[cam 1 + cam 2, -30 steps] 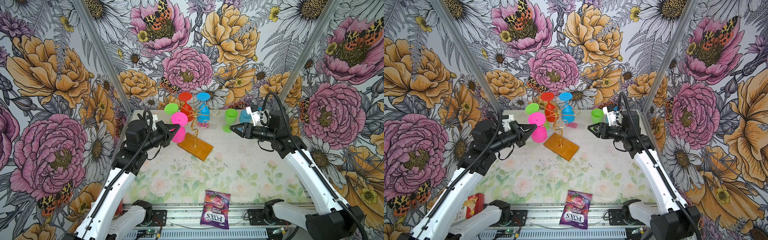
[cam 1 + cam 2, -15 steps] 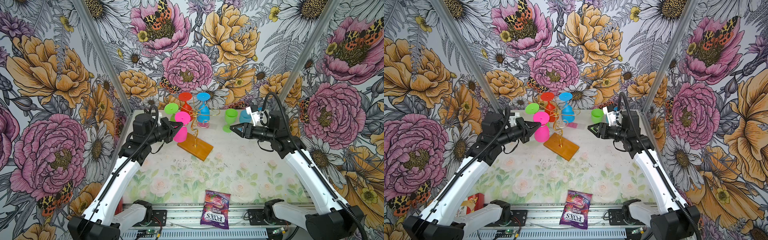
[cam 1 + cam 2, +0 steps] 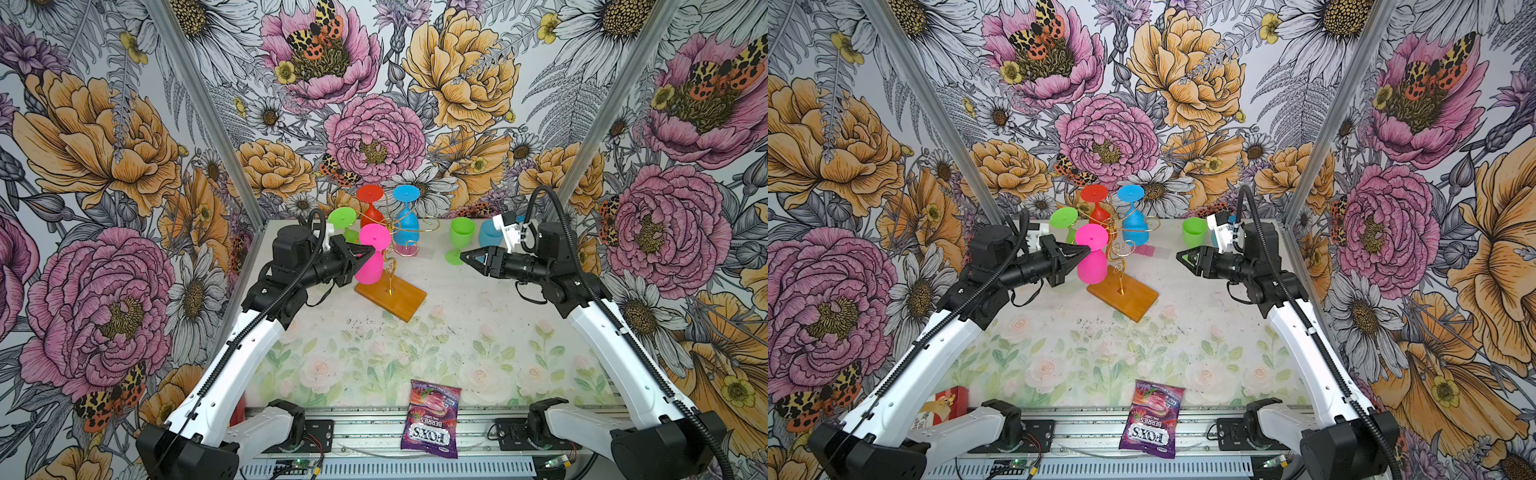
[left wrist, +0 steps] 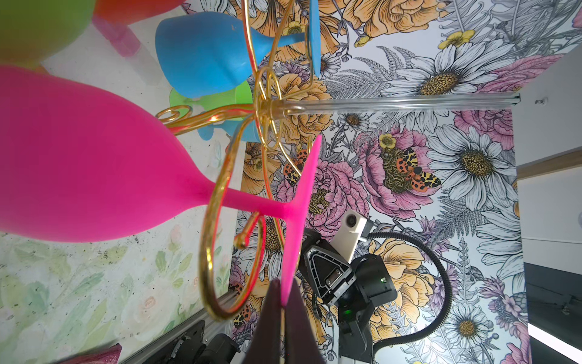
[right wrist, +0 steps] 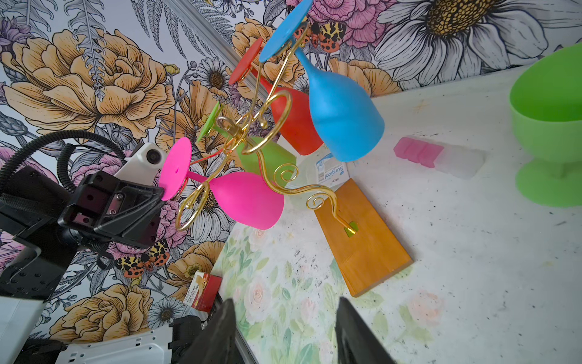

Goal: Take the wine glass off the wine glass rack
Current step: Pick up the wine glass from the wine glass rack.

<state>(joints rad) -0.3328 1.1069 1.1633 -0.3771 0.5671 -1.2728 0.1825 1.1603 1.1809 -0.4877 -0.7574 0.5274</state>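
**A:** Where is the pink wine glass (image 3: 369, 269)?

**B:** On the wine glass rack (image 3: 400, 300), at the back left of the table (image 3: 457, 332). It hangs bowl down and foot up. In the left wrist view its stem runs through one of the gold scroll loops.

**A:** And the left gripper (image 3: 370, 252)?

**B:** It reaches in level from the left. Its jaws are closed on the rim of the glass's flat pink foot. The left wrist view shows the disc's edge pinched between the two dark fingertips (image 4: 271, 315).

**A:** What about the right gripper (image 3: 469, 256)?

**B:** It hangs over the right side of the table, pointing at the rack and well apart from it. The jaws stand about half open. In the right wrist view the fingers (image 5: 220, 331) are spread with nothing between them.

**A:** Is anything else on the rack?

**B:** A red glass (image 3: 371, 212), a blue glass (image 3: 406, 229) and a green glass (image 3: 342, 218) all hang upside down. An upright green goblet (image 3: 460, 232) stands just beside the right gripper. A purple candy bag (image 3: 432, 419) lies at the front edge.
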